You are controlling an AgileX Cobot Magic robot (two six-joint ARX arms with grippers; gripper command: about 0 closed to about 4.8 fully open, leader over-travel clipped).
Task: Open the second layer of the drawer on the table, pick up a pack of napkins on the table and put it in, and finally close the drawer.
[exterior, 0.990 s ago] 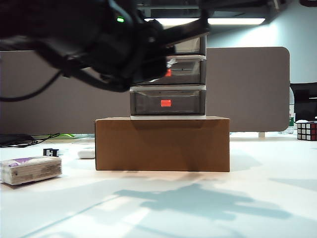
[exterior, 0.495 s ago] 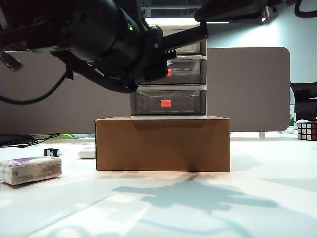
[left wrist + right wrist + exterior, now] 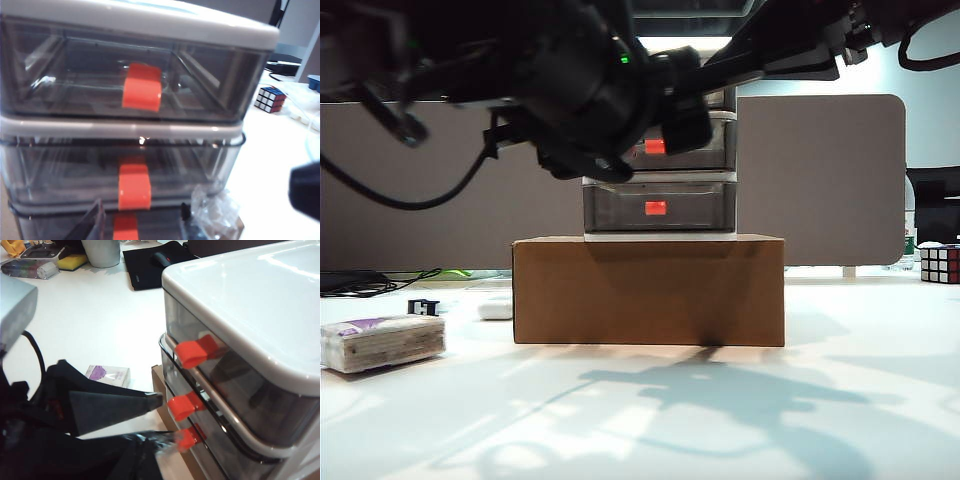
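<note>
The drawer (image 3: pixel 660 160), a white cabinet with three smoky grey tiers, stands on a brown cardboard box (image 3: pixel 648 290). The second layer (image 3: pixel 60 170) shows its orange-red handle (image 3: pixel 134 187) (image 3: pixel 655 146) (image 3: pixel 182 405). My left gripper (image 3: pixel 140 222) (image 3: pixel 160 420) is open just in front of the handles, one finger wrapped in crinkled clear film (image 3: pixel 215 215); nothing is between the fingers. The pack of napkins (image 3: pixel 382 342) (image 3: pixel 107 375) lies on the table (image 3: pixel 720 420) at the left. My right gripper (image 3: pixel 770 52) hovers dark at the upper right beside the cabinet top; its jaws are unreadable.
A Rubik's cube (image 3: pixel 939 264) (image 3: pixel 270 99) sits at the far right. A small white rounded case (image 3: pixel 495 309) and a small black object (image 3: pixel 422 306) lie left of the box. A grey partition runs behind. The left arm's cables hang at the upper left.
The left arm has shifted right and closer to the cabinet, and the middle handle now shows more fully. The right arm has come lower into view at the upper right.
</note>
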